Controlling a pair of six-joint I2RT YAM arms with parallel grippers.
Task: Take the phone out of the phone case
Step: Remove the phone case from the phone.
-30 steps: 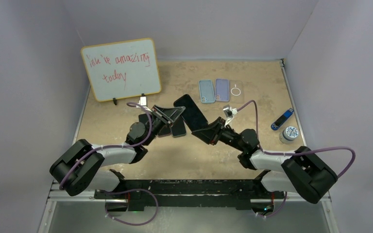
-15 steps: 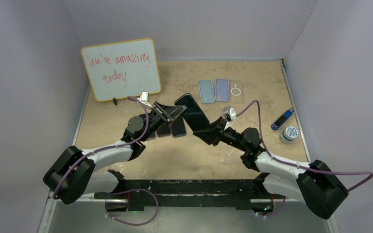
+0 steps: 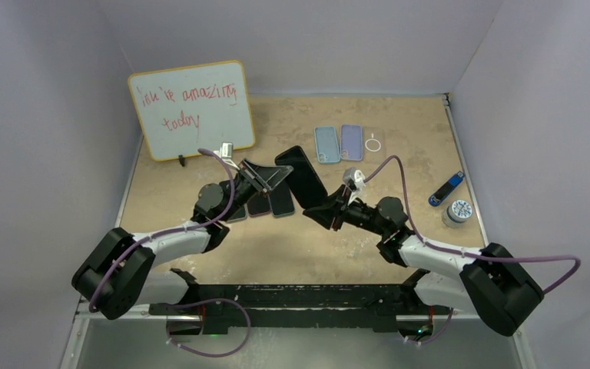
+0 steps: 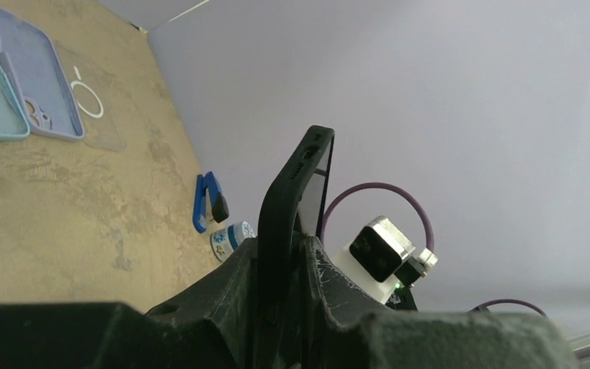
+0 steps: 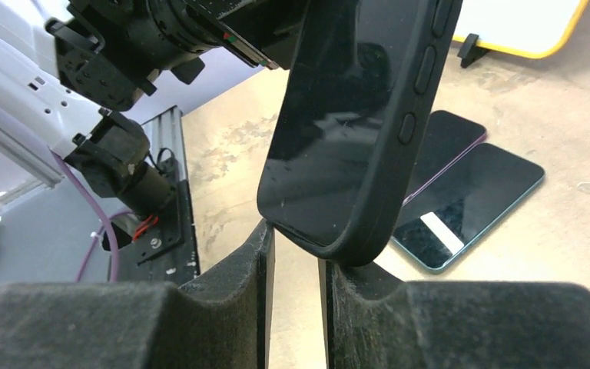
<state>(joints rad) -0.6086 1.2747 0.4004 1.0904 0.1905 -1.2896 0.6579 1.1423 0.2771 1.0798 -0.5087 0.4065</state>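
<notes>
The phone (image 3: 299, 175) sits in its black phone case (image 5: 411, 123) and is held tilted above the table's middle, its dark screen (image 5: 346, 115) toward the right wrist camera. My left gripper (image 3: 276, 175) is shut on the case's upper side edge (image 4: 284, 207), which stands clamped between both fingers. My right gripper (image 3: 325, 207) is at the phone's lower end. Its jaws (image 5: 296, 246) stand a narrow gap apart, with bare table showing through. The cased bottom corner (image 5: 338, 250) rests on the fingertips, not down between the pads.
Three bare phones (image 3: 270, 204) lie flat under the held one. A light blue case (image 3: 326, 144), a purple case (image 3: 351, 142) and a clear case (image 3: 374, 144) lie at the back. A whiteboard (image 3: 192, 110) stands back left. A blue clip-like tool (image 3: 445, 188) and a round tin (image 3: 458, 212) sit far right.
Both arms shifted slightly and the right wrist turned a little. The cased phone stayed raised between the two grippers, its top edging toward the back.
</notes>
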